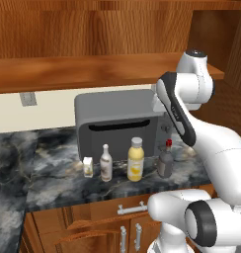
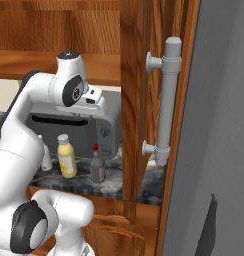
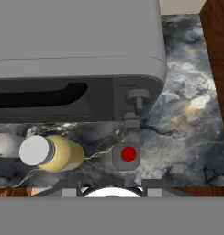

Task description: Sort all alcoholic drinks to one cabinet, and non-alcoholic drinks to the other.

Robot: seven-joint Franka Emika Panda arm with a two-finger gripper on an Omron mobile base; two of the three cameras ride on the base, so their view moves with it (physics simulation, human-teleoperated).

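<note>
Four drinks stand in a row on the counter in front of a grey toaster oven (image 1: 117, 123). From left to right they are a small cream carton (image 1: 88, 166), a slim white long-necked bottle (image 1: 106, 163), a plump yellow juice bottle (image 1: 135, 159) (image 3: 54, 152) and a squat dark grey bottle with a red cap (image 1: 165, 160) (image 3: 128, 154). My gripper (image 3: 111, 187) (image 2: 95, 100) hangs high over the oven's right end, pointing down. It is open, with nothing between its fingers. The red cap lies just ahead of them. The long reddish-brown wall shelf (image 1: 93, 69) runs above. I cannot make out the other cabinet.
The dark marble counter (image 1: 53, 178) carries the oven, whose knob (image 3: 137, 97) faces the bottles. Arched-panel doors (image 1: 93, 232) and a drawer handle (image 1: 132, 207) sit below the counter. A tall wooden panel (image 2: 134, 100) and a grey fridge door with a handle (image 2: 166, 100) close off the right.
</note>
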